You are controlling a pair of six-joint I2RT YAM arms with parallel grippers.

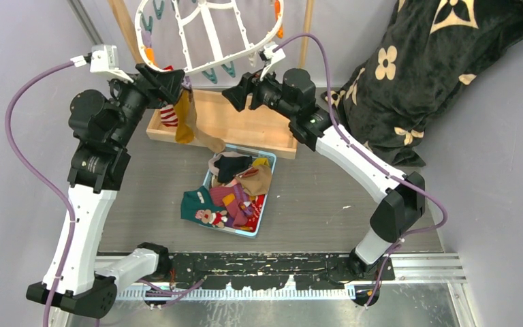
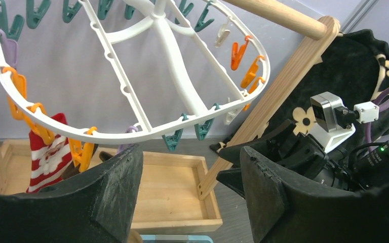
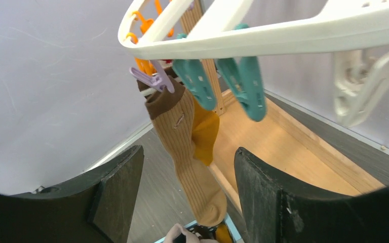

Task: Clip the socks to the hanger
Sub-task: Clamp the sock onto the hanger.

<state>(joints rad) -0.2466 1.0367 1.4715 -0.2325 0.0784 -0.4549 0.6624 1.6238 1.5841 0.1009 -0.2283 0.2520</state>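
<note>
The white oval hanger [image 1: 226, 60] hangs over the wooden stand, with orange and teal clips round its rim. Three socks hang from its near-left rim: red-white striped [image 1: 169, 114], mustard [image 1: 185, 124] and tan-brown [image 1: 209, 141]. My left gripper [image 1: 177, 80] is open and empty just below that rim [image 2: 131, 132], beside the striped sock [image 2: 48, 157]. My right gripper [image 1: 235, 95] is open and empty under the near rim [image 3: 263, 40]. It faces the tan-brown sock [image 3: 192, 152], which a lilac clip [image 3: 154, 81] holds, and the mustard sock [image 3: 206, 134]. More socks [image 1: 231, 191] are piled in a light blue tray [image 1: 263, 216].
The stand's wooden base tray [image 1: 259, 126] lies under the hanger, and its posts rise behind [image 2: 278, 96]. A black flower-patterned blanket [image 1: 415, 82] is heaped at the back right. Two teal clips [image 3: 245, 86] hang free on the near rim.
</note>
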